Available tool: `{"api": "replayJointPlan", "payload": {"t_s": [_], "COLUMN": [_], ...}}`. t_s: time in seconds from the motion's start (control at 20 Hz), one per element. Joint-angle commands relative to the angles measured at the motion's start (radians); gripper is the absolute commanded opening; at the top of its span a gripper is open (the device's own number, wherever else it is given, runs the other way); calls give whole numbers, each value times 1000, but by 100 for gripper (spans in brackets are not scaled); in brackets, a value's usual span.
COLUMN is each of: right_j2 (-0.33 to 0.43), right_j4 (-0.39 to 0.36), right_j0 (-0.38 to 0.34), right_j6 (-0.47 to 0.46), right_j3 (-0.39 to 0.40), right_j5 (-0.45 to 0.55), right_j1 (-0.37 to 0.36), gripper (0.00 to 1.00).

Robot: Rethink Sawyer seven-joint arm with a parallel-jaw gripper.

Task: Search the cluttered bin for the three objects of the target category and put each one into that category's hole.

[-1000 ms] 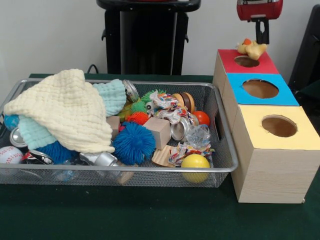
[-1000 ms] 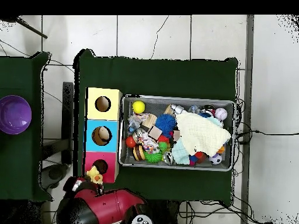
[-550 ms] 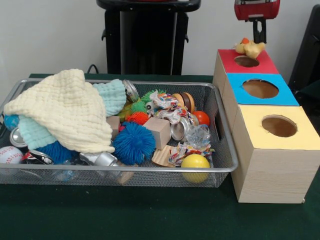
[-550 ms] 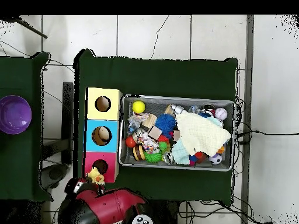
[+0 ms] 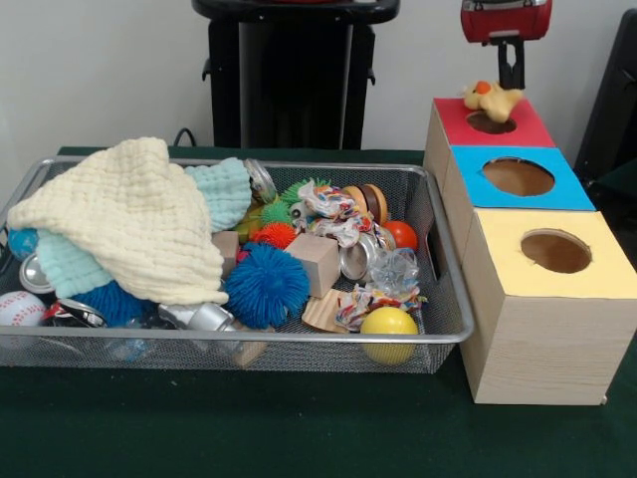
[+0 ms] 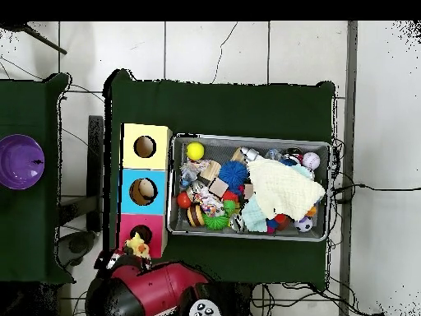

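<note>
A yellow plush duck [image 5: 492, 100] with an orange beak hangs at the far rim of the hole in the red-topped box [image 5: 535, 129]. My gripper [image 5: 509, 84] comes down from above and is shut on the duck's far side. In the overhead view the duck [image 6: 136, 244] sits just below the red box's hole [image 6: 141, 234], with the arm's red body [image 6: 152, 286] under it. The wire bin [image 5: 299, 338] holds a cream cloth [image 5: 129, 214], a blue spiky ball [image 5: 266, 284], a yellow ball [image 5: 388, 324], wooden blocks and several other toys.
A blue-topped box [image 5: 574, 189] and a yellow-topped box [image 5: 609, 271], each with a round hole, stand in line with the red one beside the bin. A purple bowl [image 6: 20, 161] sits on a separate table. A black stand [image 5: 294, 75] rises behind the bin.
The gripper and the duck have shifted a little to the left along the red box's far rim. Nothing in the bin has moved.
</note>
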Motion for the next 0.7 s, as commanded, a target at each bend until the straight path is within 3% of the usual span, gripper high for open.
{"api": "replayJointPlan", "payload": {"t_s": [0.05,0.7], "right_j2": [29,38], "right_j4": [-69,-131], "right_j0": [-35,-41], "right_j6": [-75,-61], "right_j3": [-131,-140], "right_j5": [118,81], "right_j1": [10,12], "gripper": [0,0]}}
